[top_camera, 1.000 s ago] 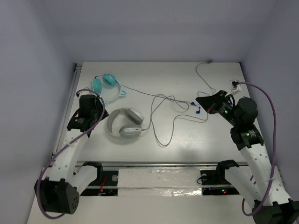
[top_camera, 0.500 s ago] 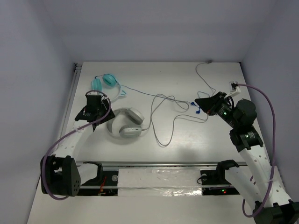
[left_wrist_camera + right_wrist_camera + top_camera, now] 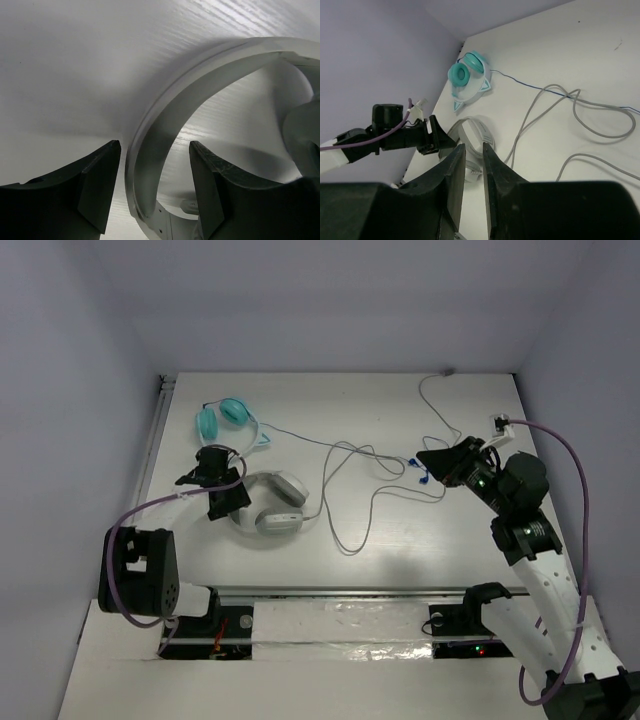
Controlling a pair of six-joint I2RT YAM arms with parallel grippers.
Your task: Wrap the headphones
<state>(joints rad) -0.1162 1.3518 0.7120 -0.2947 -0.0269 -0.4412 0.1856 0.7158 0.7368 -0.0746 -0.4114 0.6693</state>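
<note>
left gripper [image 3: 228,495]: jaws apart, straddling the headband, not clamped | headphones [image 3: 282,521]: flat on table [image 3: 420,550], left of centre | cable [image 3: 350,551]: loose loops mid-table | right gripper [image 3: 424,460]: jaws slightly parted, gripping nothing, above cable loops | teal headset [image 3: 225,415]: far left
</note>
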